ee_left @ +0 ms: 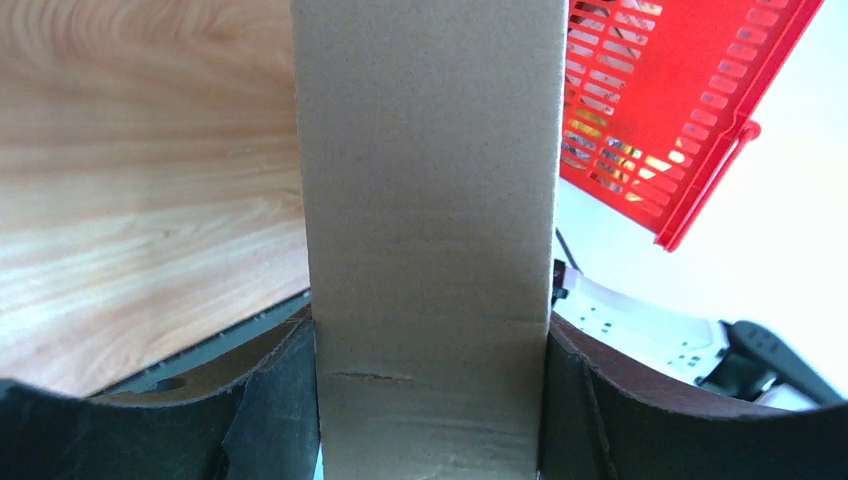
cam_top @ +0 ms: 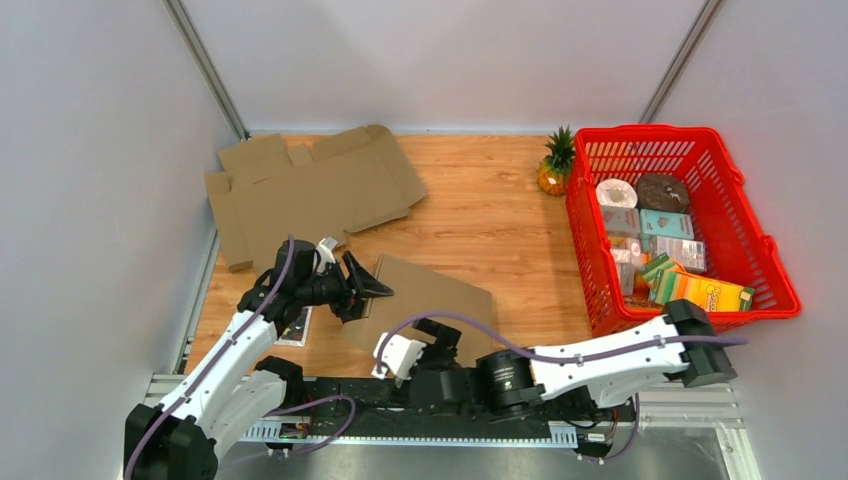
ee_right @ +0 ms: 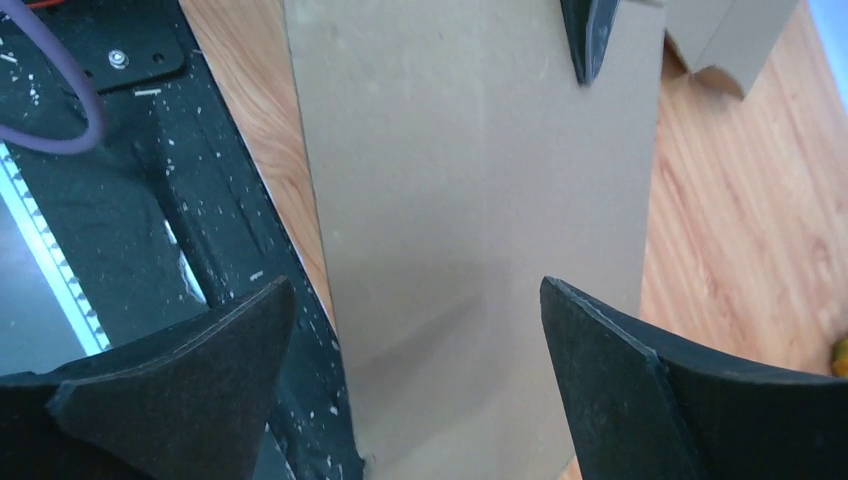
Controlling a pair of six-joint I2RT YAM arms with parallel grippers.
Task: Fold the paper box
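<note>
Grey walls close in a wooden desk (cam_top: 500, 220). The paper box (cam_top: 430, 300), a plain brown cardboard piece, lies near the middle of the near edge, between the two arms. The left fingers (ee_left: 270, 405) reach in from the left and grip one of its panels across its width, the cardboard touching both inner faces. The right fingers (ee_right: 620, 390) stand spread wide over the box's near part, holding nothing; a broad flat panel shows between them. A flat cardboard sheet (cam_top: 310, 190) lies at the far left. At the right stands a red basket (cam_top: 745, 250) filled with packaged goods, with a pineapple (cam_top: 555, 165) just beside its far left corner.
</note>
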